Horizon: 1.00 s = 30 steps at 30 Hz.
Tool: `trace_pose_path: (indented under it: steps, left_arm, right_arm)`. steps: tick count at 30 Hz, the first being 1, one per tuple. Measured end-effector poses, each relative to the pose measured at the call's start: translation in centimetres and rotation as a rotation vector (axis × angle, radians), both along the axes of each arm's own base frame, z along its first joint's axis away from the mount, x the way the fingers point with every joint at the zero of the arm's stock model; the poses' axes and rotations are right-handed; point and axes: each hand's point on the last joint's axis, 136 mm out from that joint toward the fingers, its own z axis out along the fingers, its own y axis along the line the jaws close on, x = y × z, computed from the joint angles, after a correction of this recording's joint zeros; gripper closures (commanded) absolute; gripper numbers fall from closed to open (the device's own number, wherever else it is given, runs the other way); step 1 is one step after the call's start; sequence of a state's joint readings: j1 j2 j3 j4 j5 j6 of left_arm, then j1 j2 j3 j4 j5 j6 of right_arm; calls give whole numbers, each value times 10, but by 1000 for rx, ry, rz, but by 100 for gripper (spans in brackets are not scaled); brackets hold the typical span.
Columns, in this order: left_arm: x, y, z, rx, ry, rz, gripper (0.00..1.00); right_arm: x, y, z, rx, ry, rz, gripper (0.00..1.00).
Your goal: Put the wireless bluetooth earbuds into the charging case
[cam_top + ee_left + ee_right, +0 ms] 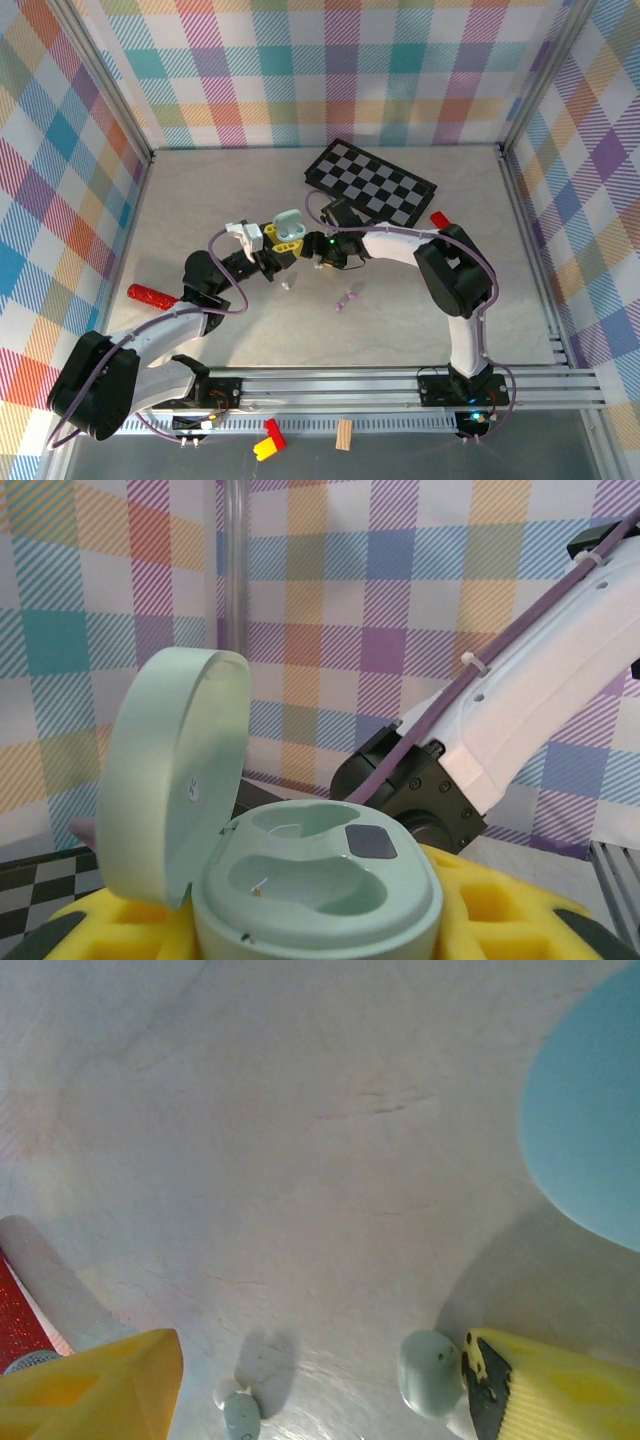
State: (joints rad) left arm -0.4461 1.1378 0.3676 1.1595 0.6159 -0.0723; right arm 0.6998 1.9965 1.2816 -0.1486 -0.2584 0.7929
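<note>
Right hand (320, 1365) released, mint earbud (430, 1372) against 1 finger (545, 1385), left hand (277, 247) grasping case (320, 880)

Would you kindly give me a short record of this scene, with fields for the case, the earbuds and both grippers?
case: mint charging case, upright, lid open, sockets look empty
left gripper: shut on the charging case
right gripper: open, low over the table
mint earbud: against one finger of the right gripper, not clamped
loose earbuds: whitish earbud and purple earbud lying on the table
</note>
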Motion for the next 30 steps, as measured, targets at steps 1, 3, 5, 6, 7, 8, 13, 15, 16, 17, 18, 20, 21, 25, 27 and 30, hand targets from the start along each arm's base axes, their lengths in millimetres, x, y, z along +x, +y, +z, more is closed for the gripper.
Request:
trace_pose_path:
  steps: [1,3,5,6,7,8,13,15,16,17,18,20,21,25,27,30]
  left_arm:
    - [0,1,-3,1,1,5,100]
    - [2,5,-9,3,7,21,100]
    - [7,12,-12,2,8,46,100]
    - [10,16,-11,-1,7,64,100]
    - [14,22,-11,-4,4,82,100]
    - [17,27,-10,-9,4,101,100]
    - [32,53,-9,-24,2,189,100]
    - [37,64,-10,-31,5,222,100]
    - [39,69,-11,-34,11,240,100]
    - [42,74,-12,-35,15,256,100]
    - [45,80,-12,-37,18,273,100]
    - [50,90,-13,-39,21,307,100]
    - [52,96,-13,-41,22,323,100]
    - [62,115,-15,-50,36,378,100]
    - [68,122,-21,-47,58,396,100]
    - [79,132,-28,-48,90,423,100]
  right_arm:
    - [1,2,0,2,-3,6,29]
    - [4,4,0,-1,-11,17,30]
    - [4,4,0,-10,-18,27,30]
    - [4,2,0,-19,-23,32,30]
    - [5,1,-1,-31,-29,34,30]
    - [5,-1,-2,-44,-36,39,30]
    - [5,-15,-3,-127,-77,55,29]
    - [7,-20,3,-150,-107,59,29]
    - [8,-22,9,-161,-129,63,30]
    - [8,-24,13,-169,-148,67,30]
    - [9,-27,19,-185,-174,72,31]
    - [10,-31,27,-218,-219,89,33]
    - [9,-33,29,-246,-243,99,34]
    - [-4,-38,25,-394,-311,171,38]
    - [-12,-37,25,-461,-342,217,39]
    - [-17,-28,29,-554,-404,279,40]
